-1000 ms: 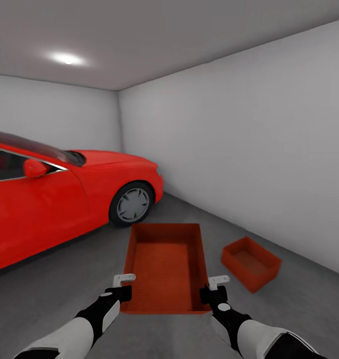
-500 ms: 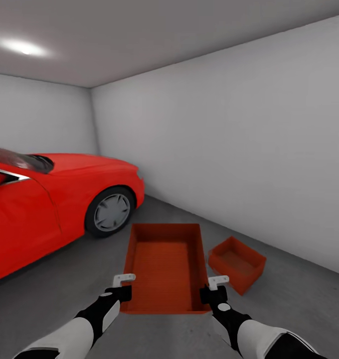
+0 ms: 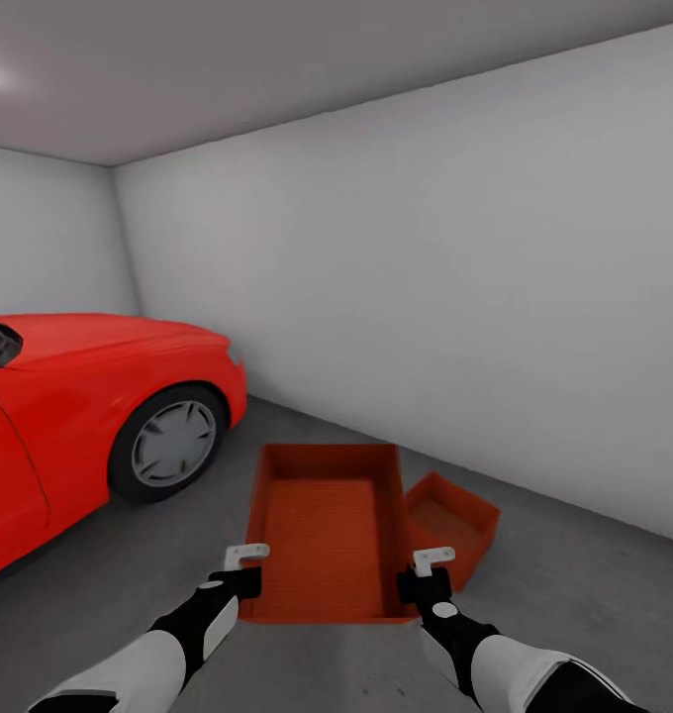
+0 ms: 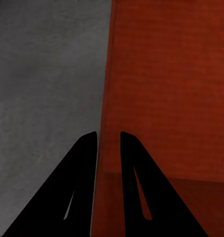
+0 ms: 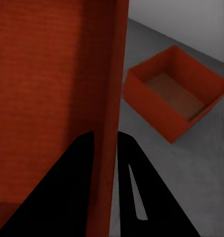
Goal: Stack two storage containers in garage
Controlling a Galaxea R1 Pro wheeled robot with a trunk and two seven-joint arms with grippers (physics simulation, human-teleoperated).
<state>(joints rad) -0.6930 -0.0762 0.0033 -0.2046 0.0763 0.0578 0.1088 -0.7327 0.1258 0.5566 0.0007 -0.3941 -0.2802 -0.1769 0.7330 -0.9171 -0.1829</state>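
Now swung toward 3 o'clock since a second ago: red car (image 3: 89, 416) slid off toward 9 o'clock with only bonnet and front wheel left in sight, pale wall (image 3: 455, 297) taking more of the head view. Grounded container (image 3: 453, 522) drawn in from 2 o'clock, now tucked just beside and partly behind the right wall of the carried container (image 3: 327, 530). Carried container unchanged between the arms, level, mouth up, held aloft at 12 o'clock.

Left pincer (image 3: 245, 557) clamped on the left wall near the close corner; in the left wrist view both fingers (image 4: 82, 177) straddling the thin orange-red edge, one inside, one outside. Right pincer (image 3: 434, 561) clamped likewise on the right wall, right wrist view confirming fingers (image 5: 77, 182) either side of the wall and the grounded container (image 5: 173, 96) on the concrete beyond.

Meaning for the task: both bins already in the garage, one down on the floor (image 3: 574, 614), only the stacking left. Probably calls for a little more turn toward 1 o'clock, then a lowering squarely over the lower bin.

Obstacles: wall close behind the target, limiting overshoot; lower bin sitting skewed relative to the carried one, so corner alignment likely fiddly. Car well apart, no hindrance.
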